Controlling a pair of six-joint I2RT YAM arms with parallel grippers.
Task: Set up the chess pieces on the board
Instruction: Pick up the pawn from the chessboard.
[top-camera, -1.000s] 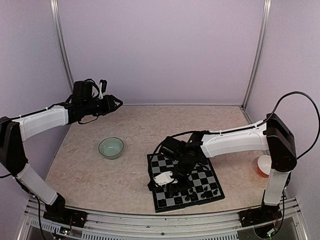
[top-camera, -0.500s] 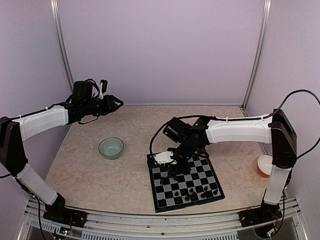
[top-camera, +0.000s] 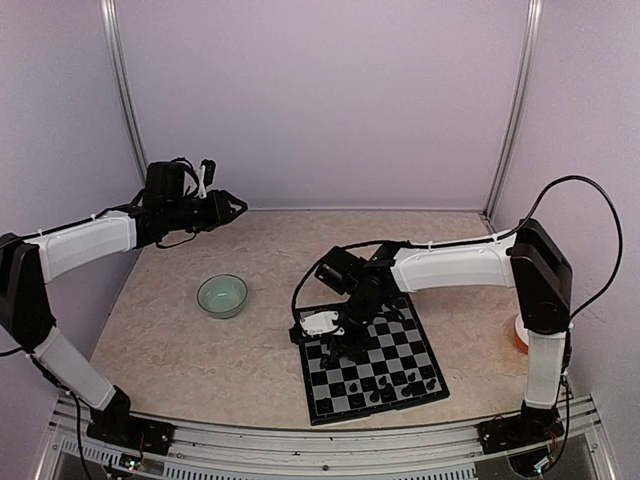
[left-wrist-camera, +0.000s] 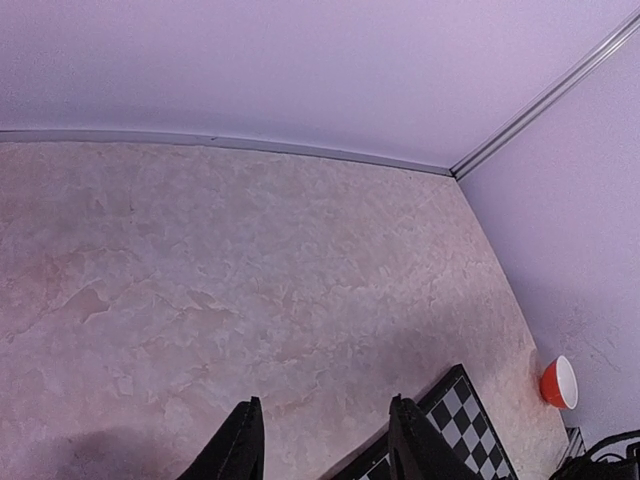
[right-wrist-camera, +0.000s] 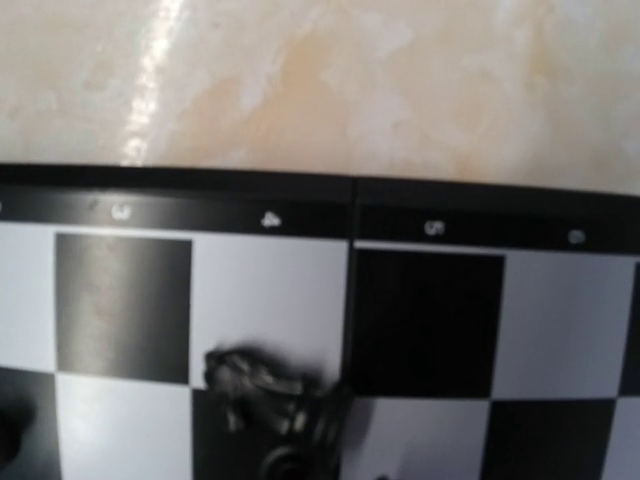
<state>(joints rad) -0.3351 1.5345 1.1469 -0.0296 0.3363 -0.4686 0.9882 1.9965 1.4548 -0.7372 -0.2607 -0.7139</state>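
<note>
The board (top-camera: 404, 347) lies at the near right of the table, and several black chess pieces (top-camera: 385, 388) stand in its near rows. My right gripper (top-camera: 336, 343) hangs low over the board's far-left part. In the right wrist view the board (right-wrist-camera: 270, 285) fills the lower two-thirds of the frame, and a blurred black chess piece (right-wrist-camera: 262, 384) sits tilted at my right gripper (right-wrist-camera: 295, 440), which looks shut on it; the fingers hardly show. My left gripper (top-camera: 238, 207) is open and empty, raised at the far left, open in its own view too (left-wrist-camera: 325, 440).
A pale green bowl (top-camera: 221, 295) stands left of the board. A red cup (top-camera: 522, 335) stands at the right edge, behind the right arm; it also shows in the left wrist view (left-wrist-camera: 558, 382). Purple walls close the back and sides.
My right gripper has moved from the board's near-left corner up along its left side to the far-left part. The left arm has not moved.
</note>
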